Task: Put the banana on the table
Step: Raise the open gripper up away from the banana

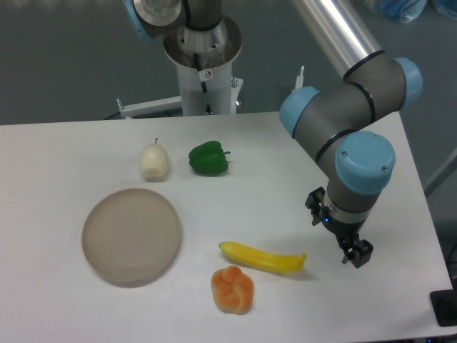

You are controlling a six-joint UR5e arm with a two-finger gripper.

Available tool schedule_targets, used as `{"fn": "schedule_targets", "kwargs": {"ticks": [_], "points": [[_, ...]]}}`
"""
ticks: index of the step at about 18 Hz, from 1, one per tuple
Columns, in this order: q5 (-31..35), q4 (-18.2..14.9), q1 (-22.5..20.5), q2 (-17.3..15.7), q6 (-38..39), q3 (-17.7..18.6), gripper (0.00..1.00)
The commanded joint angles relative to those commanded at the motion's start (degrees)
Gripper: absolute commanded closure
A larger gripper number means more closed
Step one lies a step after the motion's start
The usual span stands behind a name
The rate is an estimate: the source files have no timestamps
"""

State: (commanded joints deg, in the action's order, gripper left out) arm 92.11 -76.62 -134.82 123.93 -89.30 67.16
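Camera view: banana (263,258) lying flat on the table (64,157), clear of the beige plate (131,235).

Placement looks done; only the arm's retreat appears left. Banana rests just above the orange knotted bun (232,289), right of the plate. Gripper (346,246) sits just beside the banana's right tip, apart from it, holding nothing; its finger spread cannot be told. Also present: green pepper (208,158), pale onion (154,162).
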Motion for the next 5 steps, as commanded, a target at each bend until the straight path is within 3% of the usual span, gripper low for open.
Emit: {"fn": "schedule_targets", "kwargs": {"ticks": [2,5], "points": [[0.0,-2.8,0.0,0.2,0.8,-2.1,0.0],[-0.2,-2.9,-0.3,0.2,1.1,-2.3,0.0]]}}
